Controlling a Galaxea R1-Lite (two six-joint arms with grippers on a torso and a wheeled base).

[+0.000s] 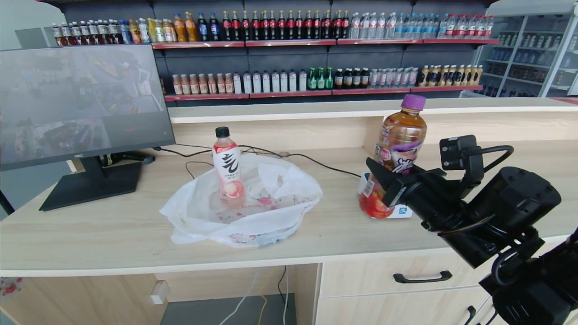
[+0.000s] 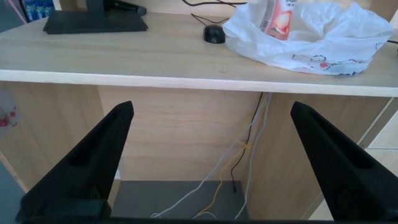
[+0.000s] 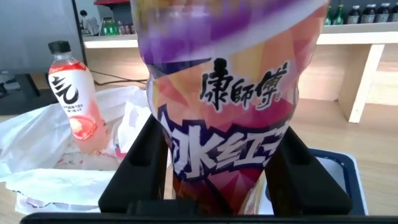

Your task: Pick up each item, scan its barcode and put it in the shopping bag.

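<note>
Right gripper (image 1: 384, 180): my fingers are clamped on the purple-capped tea bottle (image 1: 401, 131). It is upright, to the right of the shopping bag (image 1: 275, 212), with its base at a small white-and-blue pad (image 1: 403, 211). The pink black-capped bottle (image 1: 228, 171) stands inside the bag. Left gripper (image 2: 211, 111): below the bag, my fingers wide apart, holding nothing.
</note>
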